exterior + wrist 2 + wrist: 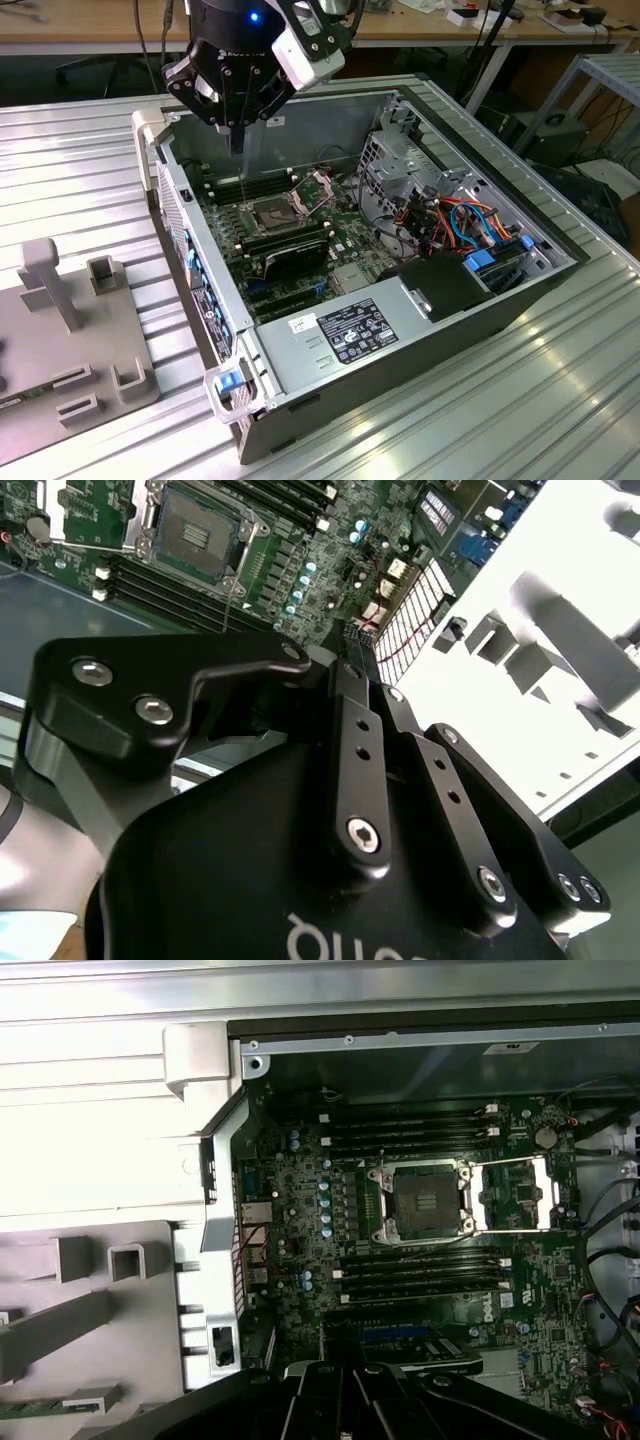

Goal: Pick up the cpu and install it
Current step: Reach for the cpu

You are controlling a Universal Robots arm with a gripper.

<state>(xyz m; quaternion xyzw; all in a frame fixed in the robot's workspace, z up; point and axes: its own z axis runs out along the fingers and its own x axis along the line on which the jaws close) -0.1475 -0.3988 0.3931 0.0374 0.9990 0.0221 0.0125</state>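
Evidently the socket [425, 1200] sits bare, its hinged frame [515, 1194] swung open right beside it, presumably so a chip can drop in. I judge the cpu not yet seated, and where it lies I cannot tell. Memory sticks [410, 1130] flank the socket on two sides. Above and off to one side of the socket, the gripper [237, 140] hangs clenched, pointing straight down, with nothing visibly held. Well away from the socket, outside the computer case [330, 125], stands a grey fixture [60, 340] with slots, likely for staging parts
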